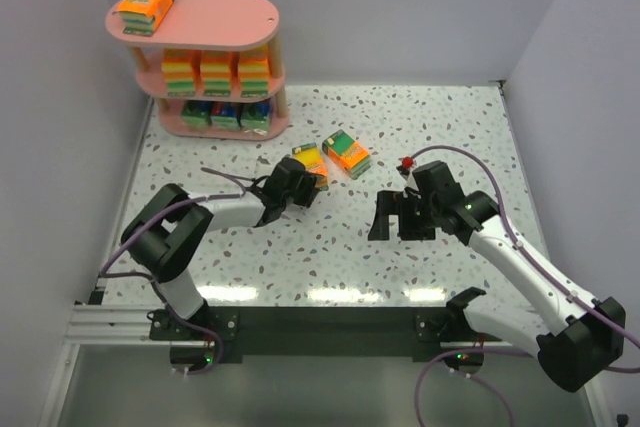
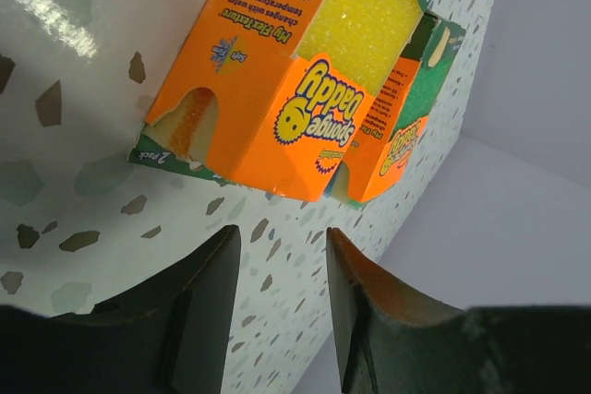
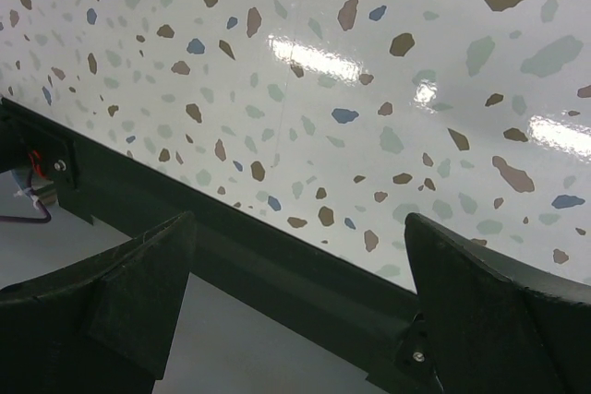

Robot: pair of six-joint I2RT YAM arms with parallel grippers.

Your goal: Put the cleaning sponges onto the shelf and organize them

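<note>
While both arms hang low over the speckled bench point(image 1: 450, 127), we take the pink shelf point(image 1: 225, 17), the largest thing on it, as our mark for everything else.

Well to the right of the shelf and nearer the bases, the right arm point(image 1: 520, 267) bends down. Its jaws are spread wide with nothing between them, and its wrist view shows only bare bench beneath.

In front of the shelf, the left arm point(image 1: 225, 212) stretches low toward the shelf's right. Its jaws stand a narrow gap apart and grip nothing. The dark fingers point(image 2: 199, 311) stop just short of the nearer loose pack point(image 1: 311, 162) point(image 2: 268, 89).

That orange pack lies on the bench in front of the shelf's right end. The farther loose pack point(image 1: 347, 153) point(image 2: 411, 126), also orange, lies just beside it, a little further right of the shelf. We cannot tell whether the two touch.

On the shelf itself, the top pack point(image 1: 145, 5) sits at the left end of the upper board. Three orange middle packs point(image 1: 215, 72) stand in a row on the second board. Three blue-green packs point(image 1: 226, 114) line the lowest board.
</note>
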